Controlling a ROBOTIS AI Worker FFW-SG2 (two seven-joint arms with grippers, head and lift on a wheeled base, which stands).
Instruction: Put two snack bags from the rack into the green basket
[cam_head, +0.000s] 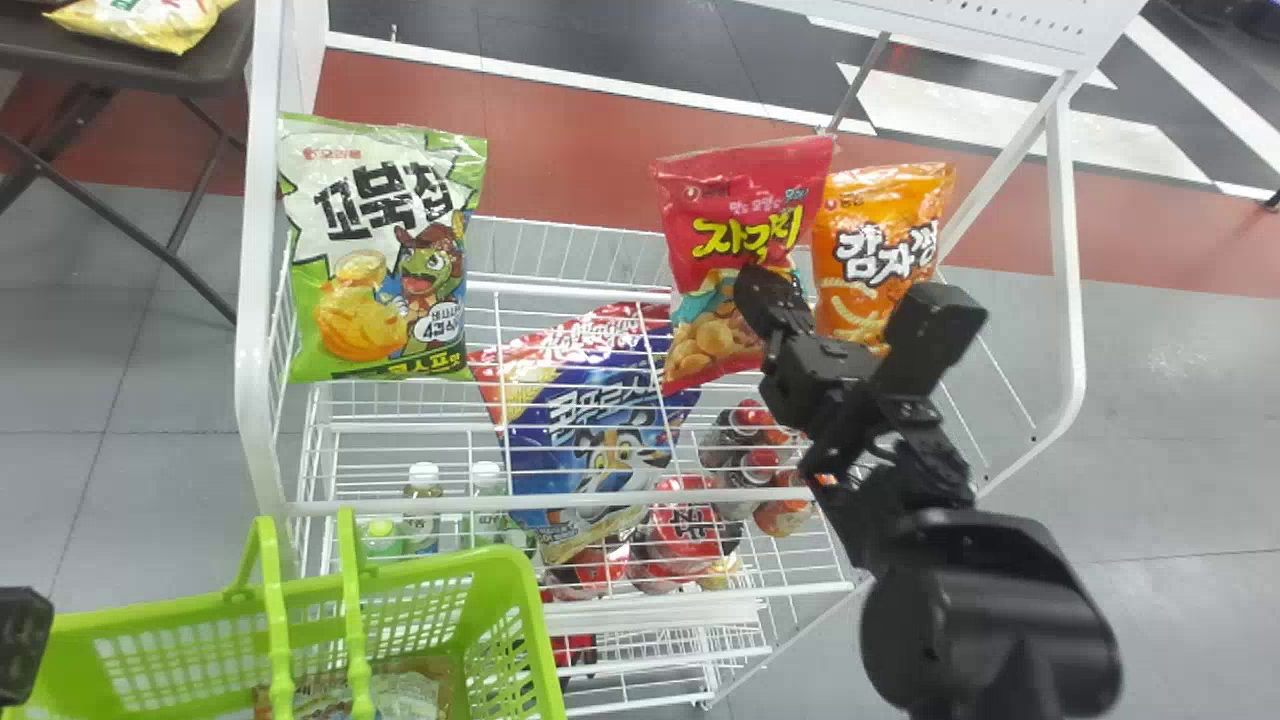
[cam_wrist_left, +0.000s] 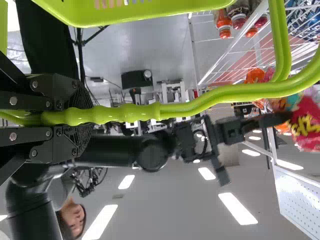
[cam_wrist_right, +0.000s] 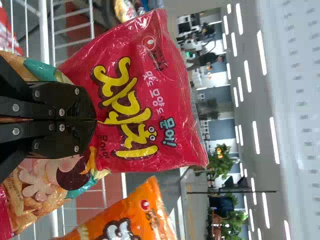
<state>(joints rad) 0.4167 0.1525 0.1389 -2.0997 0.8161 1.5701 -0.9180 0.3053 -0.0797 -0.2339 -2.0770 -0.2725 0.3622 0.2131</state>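
The red snack bag (cam_head: 725, 215) leans at the rack's (cam_head: 255, 300) upper right, with my right gripper (cam_head: 768, 290) at its front. In the right wrist view, my right gripper (cam_wrist_right: 96, 120) is shut on the middle of the red bag (cam_wrist_right: 165, 105), pinching its front. An orange bag (cam_head: 880, 240) stands just right of it. The green basket (cam_head: 500, 600) is at the lower left, holding a snack bag (cam_head: 400, 692). Part of my left gripper (cam_head: 22, 645) shows at the left edge; in the left wrist view, my left gripper (cam_wrist_left: 75, 117) is shut on the green basket handles (cam_wrist_left: 185, 107).
A green and white bag (cam_head: 375, 250) stands at the rack's left, and a blue bag (cam_head: 600, 430) lies in the middle. Bottles (cam_head: 425, 490) and red-capped drinks (cam_head: 755, 465) are on the shelf below. A dark table (cam_head: 200, 60) with a yellow bag stands at the upper left.
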